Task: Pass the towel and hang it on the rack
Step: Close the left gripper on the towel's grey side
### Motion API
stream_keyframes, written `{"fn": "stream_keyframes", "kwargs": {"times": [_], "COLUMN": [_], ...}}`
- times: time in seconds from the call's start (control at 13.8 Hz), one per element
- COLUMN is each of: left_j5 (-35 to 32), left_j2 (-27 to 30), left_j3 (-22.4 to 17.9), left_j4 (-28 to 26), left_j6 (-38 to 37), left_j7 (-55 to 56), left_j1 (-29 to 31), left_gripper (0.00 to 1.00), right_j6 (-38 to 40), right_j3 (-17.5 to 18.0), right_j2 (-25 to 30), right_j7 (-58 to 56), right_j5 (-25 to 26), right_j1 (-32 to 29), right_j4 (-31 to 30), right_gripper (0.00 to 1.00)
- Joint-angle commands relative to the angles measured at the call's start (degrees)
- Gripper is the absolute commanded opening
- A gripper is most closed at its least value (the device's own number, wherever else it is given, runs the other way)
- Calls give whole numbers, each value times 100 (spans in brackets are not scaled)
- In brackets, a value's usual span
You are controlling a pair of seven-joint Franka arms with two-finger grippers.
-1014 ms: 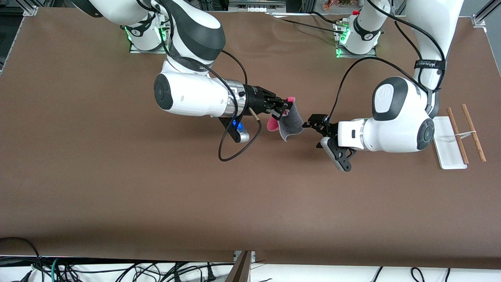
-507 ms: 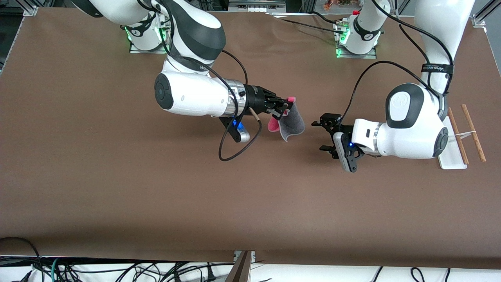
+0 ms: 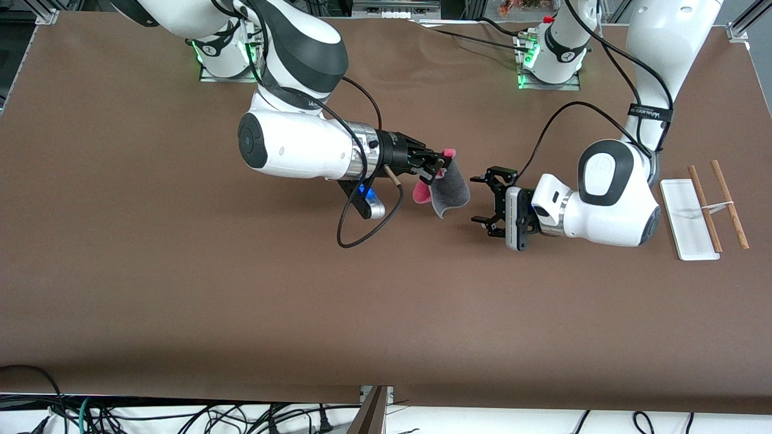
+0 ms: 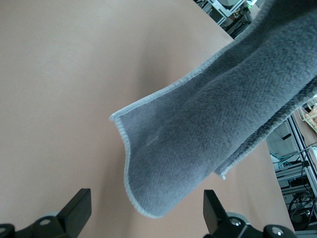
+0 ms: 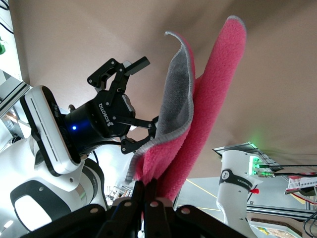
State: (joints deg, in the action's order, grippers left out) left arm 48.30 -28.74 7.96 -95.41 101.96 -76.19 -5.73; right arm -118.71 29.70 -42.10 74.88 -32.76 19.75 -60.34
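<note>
Left claw [image 3: 480, 199] is hanging open over mid-bench, fingers [image 4: 79, 210] spread wide, and I'm seeing the towel [image 3: 449, 193] just in front of it, toward the right arm's end, grey face showing and free edge drooping. Right claw [image 3: 435, 166] is pinching the towel's upper corner. I'm judging the approach clear. The rack [image 3: 702, 208] is standing well apart near the left arm's end edge.

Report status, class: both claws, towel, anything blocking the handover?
Right claw shut on towel, held over mid-table. Left claw open, facing towel's hanging edge, not touching. Rack unused at left arm's end. Nothing between claws.
</note>
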Motion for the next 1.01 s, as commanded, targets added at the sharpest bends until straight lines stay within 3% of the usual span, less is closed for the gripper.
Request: {"fn": "stream_keyframes", "kwargs": {"times": [0.0, 0.14, 0.22, 0.29, 0.36, 0.58, 0.94], "left_j5": [311, 364, 495, 505, 548, 707, 690], "left_j2": [-87, -149, -149, -149, -175, -167, -132], "left_j3": [22, 65, 57, 57, 57, 65, 136], "left_j4": [-83, -231, -259, -259, -250, -250, -171], "left_j6": [-18, -27, -27, -27, -10, -18, -18], "left_j7": [-379, -677, -722, -879, -1037, -1074, -1030], "left_j1": [-42, -33, -24, -24, -33, -33, -24], "left_gripper": [60, 57, 49, 21, 5, 0, 0], "right_j6": [-47, -56, -56, -56, -56, -56, -100], "right_j3": [27, 27, 27, 27, 27, 27, 27], "right_j2": [-17, -17, -17, -17, -17, -17, -17], "right_j7": [114, 114, 114, 114, 114, 114, 114], "right_j5": [-3, -3, -3, -3, -11, -3, -3], "right_j1": [29, 29, 37, 29, 29, 37, 37], "right_j4": [84, 84, 84, 84, 84, 84, 84], "right_gripper": [0, 0, 0, 0, 0, 0, 0]}}
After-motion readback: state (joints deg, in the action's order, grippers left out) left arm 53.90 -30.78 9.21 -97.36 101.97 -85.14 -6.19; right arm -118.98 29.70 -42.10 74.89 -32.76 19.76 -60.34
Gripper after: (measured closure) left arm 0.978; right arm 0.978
